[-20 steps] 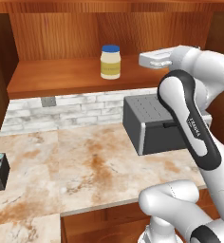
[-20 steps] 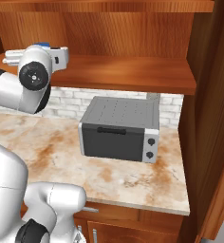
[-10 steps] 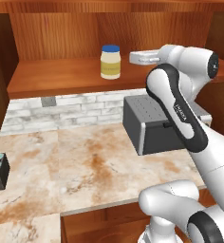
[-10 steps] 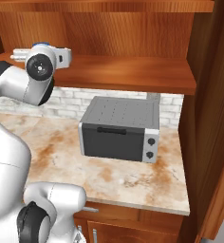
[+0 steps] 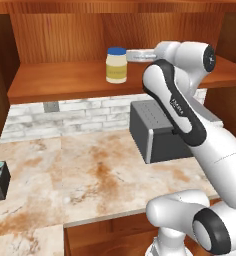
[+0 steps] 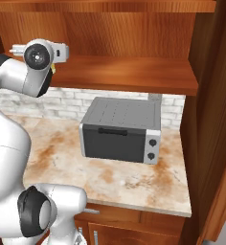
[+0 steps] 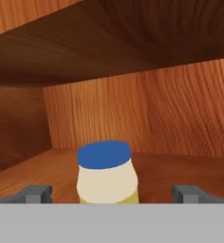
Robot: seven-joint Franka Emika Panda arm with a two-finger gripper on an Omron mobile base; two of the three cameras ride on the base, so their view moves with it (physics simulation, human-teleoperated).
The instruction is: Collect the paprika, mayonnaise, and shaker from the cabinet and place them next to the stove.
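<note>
Blue-lidded mayonnaise (image 5: 116,65) stands upright on the cabinet (image 5: 65,80) shelf, its label unreadable. The gripper (image 7: 112,193), fingers spread wide and holding nothing, has closed in and now sits just beside the jar.

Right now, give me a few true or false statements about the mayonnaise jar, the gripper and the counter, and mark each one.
1. The mayonnaise stands upright on the cabinet shelf. True.
2. The gripper is shut on the jar. False: its fingers are spread wide, with the jar between them, not gripped.
3. The jar's lid is red. False: it is blue.
4. A toaster oven sits on the counter below the shelf. True.
</note>
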